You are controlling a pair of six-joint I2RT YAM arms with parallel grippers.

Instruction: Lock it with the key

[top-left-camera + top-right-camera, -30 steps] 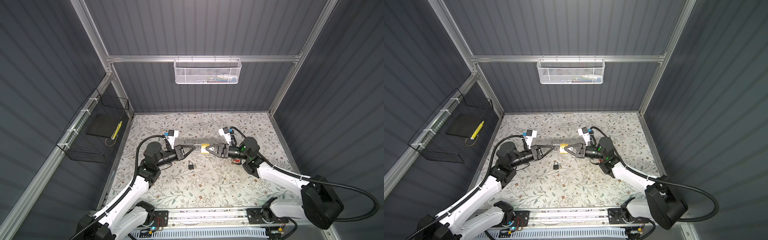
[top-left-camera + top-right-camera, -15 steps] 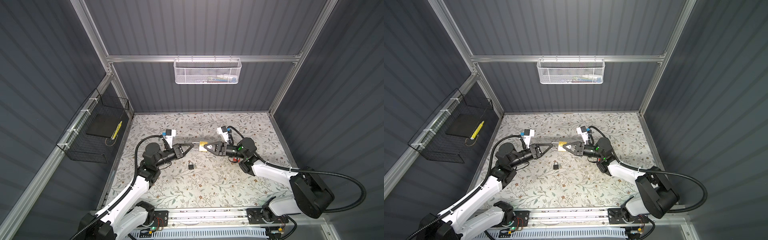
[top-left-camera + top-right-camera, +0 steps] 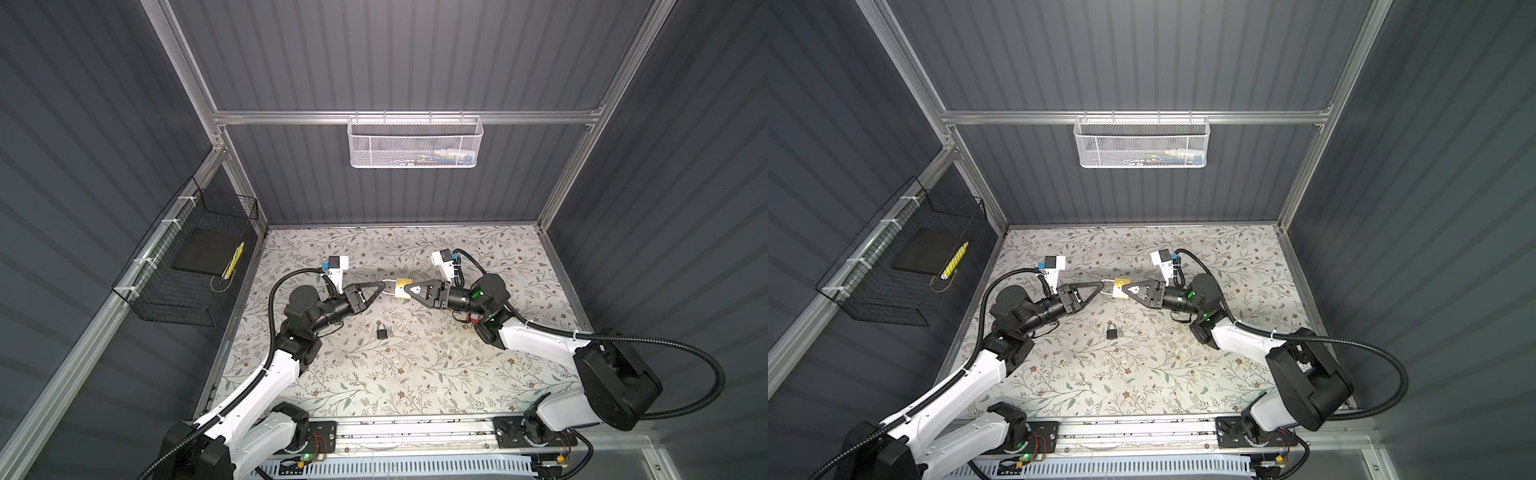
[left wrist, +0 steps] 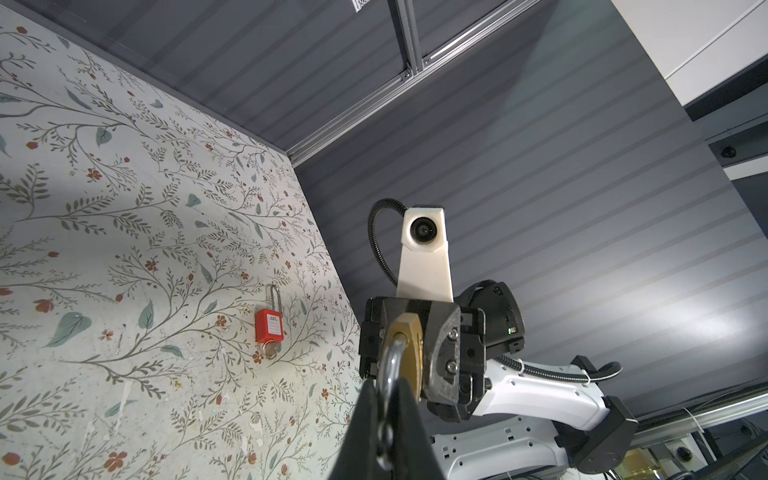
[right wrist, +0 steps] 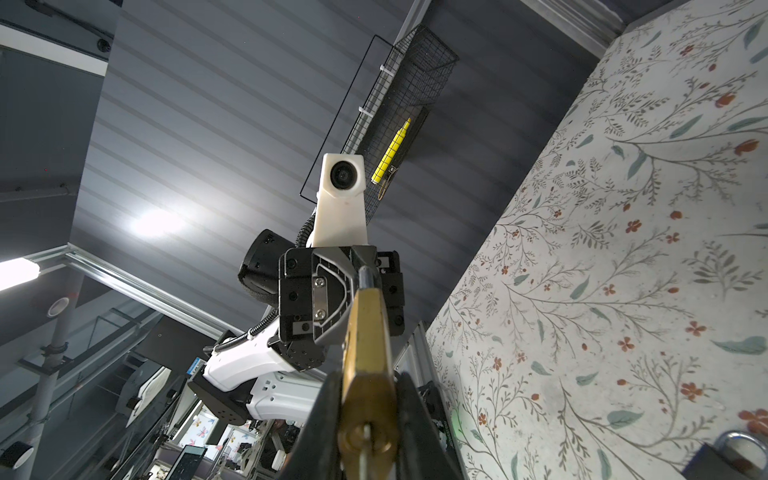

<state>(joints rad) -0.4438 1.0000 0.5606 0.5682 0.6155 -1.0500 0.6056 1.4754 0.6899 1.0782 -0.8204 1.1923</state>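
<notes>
**Item 1. Worktop** [image 3: 374, 374]: floral-patterned. All the locks are on or above it.

**Item 2. Black wire basket** [image 3: 187, 270]: on the wall at 9 o'clock, holding a yellow marker [image 3: 232, 259].

**Item 3. White mesh basket** [image 3: 415, 143]: on the rail at 12 o'clock. I cannot make out its contents.

**Item 4. Right end effector** [image 3: 409, 289]: reaches in from 3 o'clock and is clamped on the body of the brass padlock.

**Item 5. Left end effector** [image 3: 380, 286]: reaches in from 9 o'clock, its fingers closed tight on the shackle [image 4: 388, 374].

**Item 6. Brass padlock** [image 3: 401, 287]: held in the air between the two arms, just toward 12 o'clock of the worktop's centre. I cannot tell whether the shackle is fully seated.

**Item 7. Red padlock** [image 4: 269, 327]: lies flat on the worktop with a key ring at its base. It shows whole only in the left wrist view.

**Item 8. Black padlock** [image 3: 383, 331]: lies on the worktop at 6 o'clock of the brass one, apart from it.

**Item 9. Key** [image 5: 365, 451]: sits in the brass padlock's keyhole, with nothing gripping it.

**Change noted:** over the last second the right arm has drawn inward, and the held lock has drifted slightly toward 11 o'clock. Both grips are unchanged.

**Reading:** this looks like the body being pressed toward the shackle. The key turn is probably not yet done, and one arm would have to let go to take the key.
</notes>
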